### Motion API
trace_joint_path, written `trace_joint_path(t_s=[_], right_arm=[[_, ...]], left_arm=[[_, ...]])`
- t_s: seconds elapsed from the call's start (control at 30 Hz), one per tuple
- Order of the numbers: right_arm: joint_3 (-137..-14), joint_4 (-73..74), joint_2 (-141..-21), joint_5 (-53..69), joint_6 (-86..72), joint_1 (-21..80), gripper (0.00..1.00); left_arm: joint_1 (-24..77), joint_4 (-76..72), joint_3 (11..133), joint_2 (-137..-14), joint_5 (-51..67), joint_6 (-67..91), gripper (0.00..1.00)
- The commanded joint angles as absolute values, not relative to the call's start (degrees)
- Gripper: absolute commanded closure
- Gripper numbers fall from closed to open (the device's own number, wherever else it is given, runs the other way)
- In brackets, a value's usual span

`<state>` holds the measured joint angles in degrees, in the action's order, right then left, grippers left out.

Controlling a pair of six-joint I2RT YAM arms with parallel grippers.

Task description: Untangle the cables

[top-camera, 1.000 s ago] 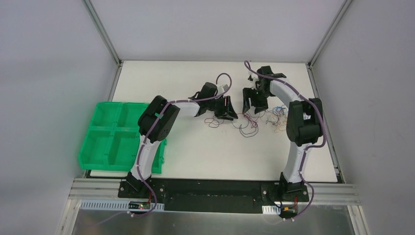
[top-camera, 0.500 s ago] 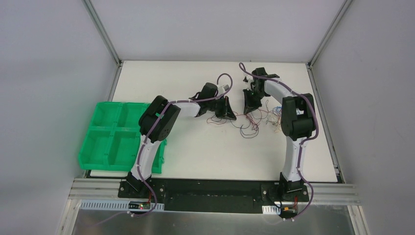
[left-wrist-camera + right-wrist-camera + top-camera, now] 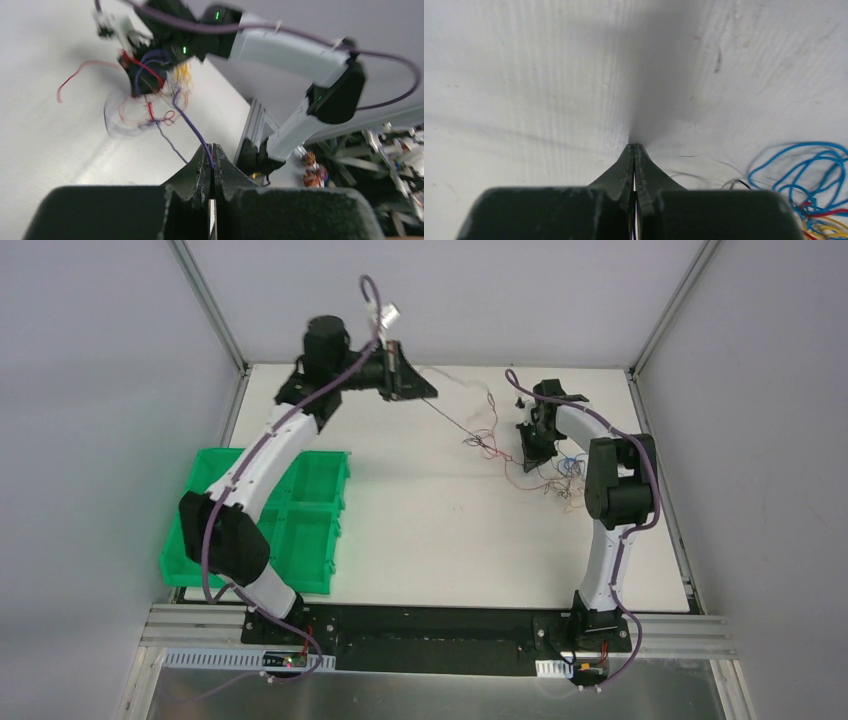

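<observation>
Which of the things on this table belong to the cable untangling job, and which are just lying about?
Part of the job:
purple cable, pinched in the left tool
tangled cables
right tool, shut at the tangle

Lying about:
green compartment bin, off to the left, nothing touching it

Worktop (image 3: 524,75): matt white, faintly scuffed. Bin (image 3: 318,578): glossy green plastic. Right tool (image 3: 634,147): matt black plastic. Frame rail (image 3: 200,625): bare metal.

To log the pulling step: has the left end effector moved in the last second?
Yes. The left end effector, shut on the purple cable, rose steeply from low over mid-table to high above the table.
</observation>
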<state>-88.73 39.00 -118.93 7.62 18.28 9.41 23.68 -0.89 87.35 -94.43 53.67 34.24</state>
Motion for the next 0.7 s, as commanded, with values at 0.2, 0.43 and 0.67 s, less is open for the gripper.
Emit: trace_joint_path(t_s=[0.2,0.43,0.67], right_arm=[[-80.15,31.55,-113.23,-5.87,29.6,7.34,1.0],[-77.66,29.75,-113.13,-9.06,35.12,4.97,1.0],[-83.72,40.67,-108.29,8.72,32.47,3.86,0.48]], left_arm=[[2.58,9.5,108.92,-87.76,60.81,34.22,1.0],[-7.08,9.52,117.33,-89.1,62.01,35.88,1.0],[-1.95,7.79,113.83,-88.95,66.45,38.3,1.0]])
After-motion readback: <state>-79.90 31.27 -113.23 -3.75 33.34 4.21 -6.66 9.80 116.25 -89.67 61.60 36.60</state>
